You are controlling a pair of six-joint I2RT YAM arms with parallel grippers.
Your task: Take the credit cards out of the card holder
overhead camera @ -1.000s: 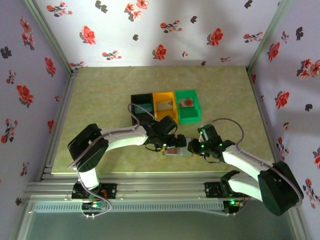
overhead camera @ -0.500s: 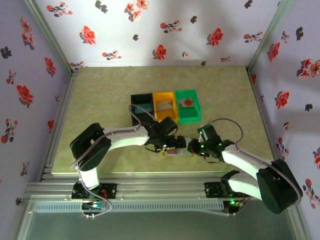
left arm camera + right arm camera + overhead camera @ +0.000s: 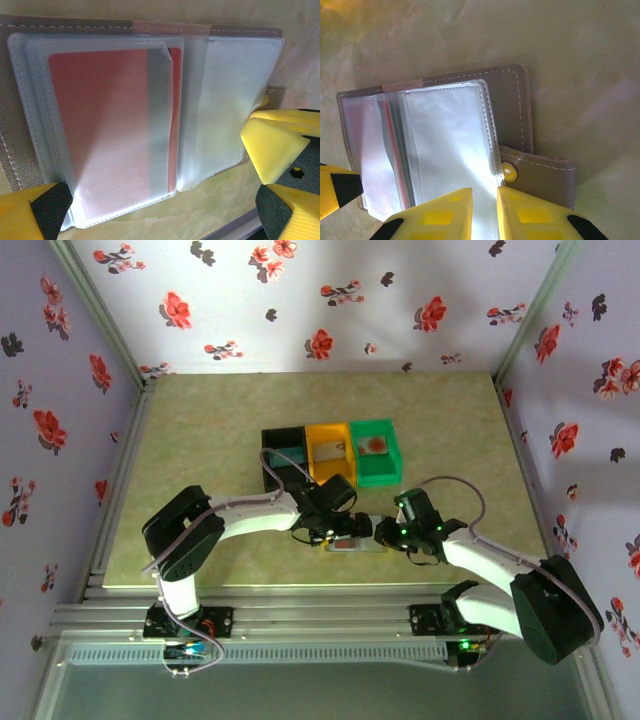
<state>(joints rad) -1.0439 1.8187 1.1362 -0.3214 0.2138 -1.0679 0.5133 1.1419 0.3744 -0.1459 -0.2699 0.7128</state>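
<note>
The right gripper had its yellow fingers almost pressed together, and the lower edge of a clear sleeve ran into the thin slit between them, so it pinched the card holder there. The left gripper stood spread wide just beside it, its fingers straddling the open sleeves without touching them.

The card holder lay open and flat near the front of the table, between the two grippers, its grey cover underneath and its strap with a yellow snap stud folded out to one side. A red credit card sat inside one frosted sleeve, and the sleeve beside it looked clear.

Further out, three bins stood touching in a row: black, orange and green. A pale card with a red blot lay in the green one.

The table was a mottled yellow-green sheet, edged at the near side by aluminium rails. Pale walls printed with red and dark flowers closed it in on three sides.

Compared with a second before, the left arm's elbow had crept slightly toward the middle. The card holder and the right gripper sat where they were.
</note>
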